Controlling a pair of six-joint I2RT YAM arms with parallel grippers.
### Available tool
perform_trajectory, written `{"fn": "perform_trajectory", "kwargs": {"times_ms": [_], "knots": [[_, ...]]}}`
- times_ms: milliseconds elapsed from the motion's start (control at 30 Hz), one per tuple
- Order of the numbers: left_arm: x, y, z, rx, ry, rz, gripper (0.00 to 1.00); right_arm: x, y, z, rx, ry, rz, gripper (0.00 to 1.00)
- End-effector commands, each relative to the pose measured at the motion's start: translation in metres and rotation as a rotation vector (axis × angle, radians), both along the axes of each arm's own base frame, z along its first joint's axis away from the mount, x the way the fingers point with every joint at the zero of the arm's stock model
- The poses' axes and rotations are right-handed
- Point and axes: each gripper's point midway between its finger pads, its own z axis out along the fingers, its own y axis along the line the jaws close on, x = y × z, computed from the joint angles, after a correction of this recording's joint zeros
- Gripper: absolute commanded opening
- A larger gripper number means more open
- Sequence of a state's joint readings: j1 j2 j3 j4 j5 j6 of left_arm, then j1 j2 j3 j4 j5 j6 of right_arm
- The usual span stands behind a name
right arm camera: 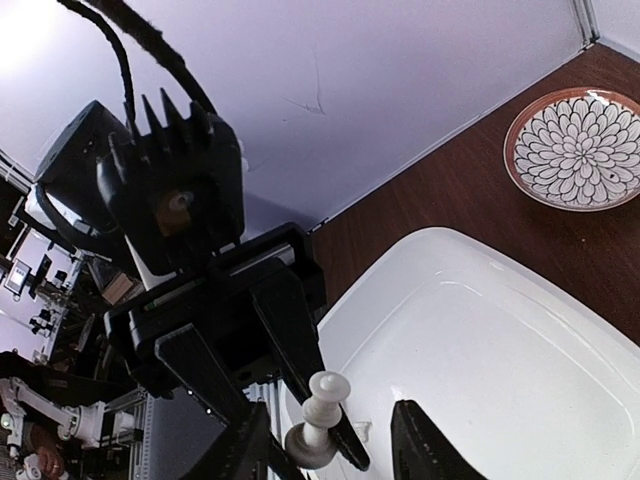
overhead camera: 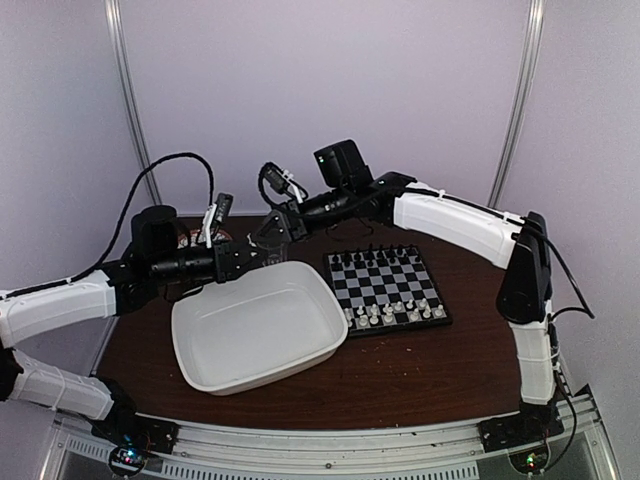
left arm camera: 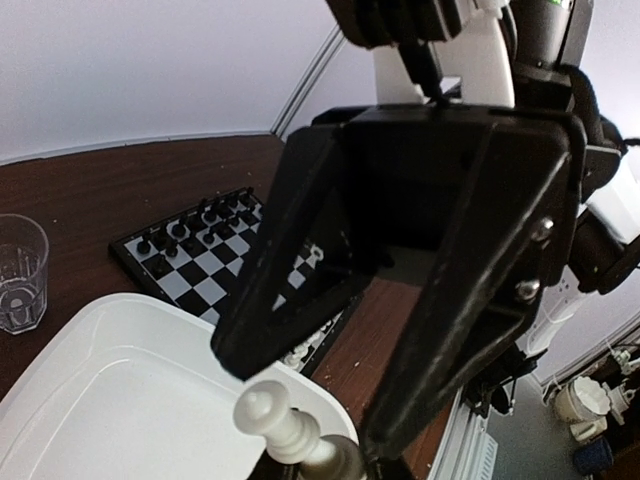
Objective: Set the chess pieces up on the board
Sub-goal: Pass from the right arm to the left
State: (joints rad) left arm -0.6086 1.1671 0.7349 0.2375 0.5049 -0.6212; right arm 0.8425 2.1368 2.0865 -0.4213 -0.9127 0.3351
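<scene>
A white chess piece (right arm camera: pixel 318 415) is pinched in the nearly closed left end effector (overhead camera: pixel 262 247), over the rim of the white tray (overhead camera: pixel 215 375), left of the board (overhead camera: pixel 388 288). The right end effector (right arm camera: pixel 330 450) is spread wide on either side of it, gripping nothing. More white pieces (overhead camera: pixel 395 315) are ranked along the board's lower edge.

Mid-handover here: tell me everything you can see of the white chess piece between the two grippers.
The white chess piece is a small chessman of glossy white plastic, with a round knob on top, a ringed collar, a slim waist and a flared round base. It hangs in the air by the white tray, touching neither tray nor table. The left gripper pinches it low down. The right gripper has its fingers apart on either side, off it.
</scene>
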Motion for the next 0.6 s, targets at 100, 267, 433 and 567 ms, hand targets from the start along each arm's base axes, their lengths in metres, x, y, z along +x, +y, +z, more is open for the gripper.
{"fn": "perform_trajectory", "kwargs": {"times_ms": [100,267,433,567], "knots": [[-0.012,-0.007,-0.021,0.191,-0.036,-0.142,0.00,-0.006,-0.037,0.031,0.038,-0.116,0.080,0.53],[-0.036,-0.012,-0.031,0.276,-0.039,-0.328,0.00,-0.028,-0.066,0.007,-0.089,-0.267,0.268,0.54],[-0.057,-0.011,-0.027,0.293,-0.063,-0.440,0.00,-0.048,-0.084,-0.025,-0.188,-0.196,0.401,0.50],[-0.069,-0.015,-0.020,0.262,-0.049,-0.515,0.00,-0.055,-0.081,-0.030,-0.169,-0.133,0.417,0.50]]}}
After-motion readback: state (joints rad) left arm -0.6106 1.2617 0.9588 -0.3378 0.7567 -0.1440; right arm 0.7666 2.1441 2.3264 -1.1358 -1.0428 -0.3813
